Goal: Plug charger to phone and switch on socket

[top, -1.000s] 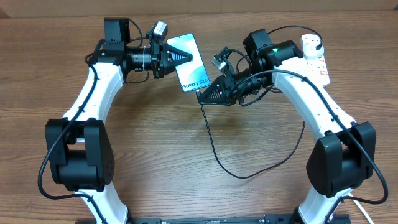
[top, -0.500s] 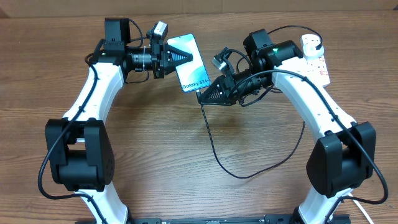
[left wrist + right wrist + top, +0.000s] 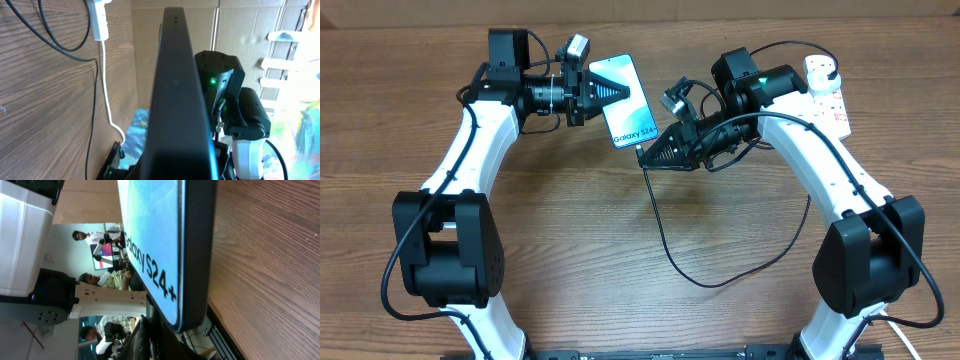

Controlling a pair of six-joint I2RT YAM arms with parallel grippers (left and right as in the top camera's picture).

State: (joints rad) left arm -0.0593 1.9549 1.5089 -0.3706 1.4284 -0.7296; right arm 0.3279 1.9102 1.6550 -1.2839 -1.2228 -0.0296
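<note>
left gripper (image 3: 612, 90) is clamped on the phone (image 3: 628, 108), one finger lying over the glass near its top end. that holds the phone at the far middle of the table (image 3: 620, 320), screen up. right gripper (image 3: 647, 156) is right at the phone's near short edge, jaws pinched almost together. the charger (image 3: 666, 238) trails out from its tip, so i read it as gripping the connector end, though the tip itself is hidden. now the relation that counts: the phone's long axis runs from far to near, leaning a little right, and the port end points at the right gripper, just beside it. the right wrist view has that bottom corner of the phone (image 3: 155, 245) filling the frame, but i cannot tell whether the connector is seated. any push has to go along that long axis, against the left gripper's hold. the power strip (image 3: 828, 95) lies well apart at far right, nearer the right arm.
</note>
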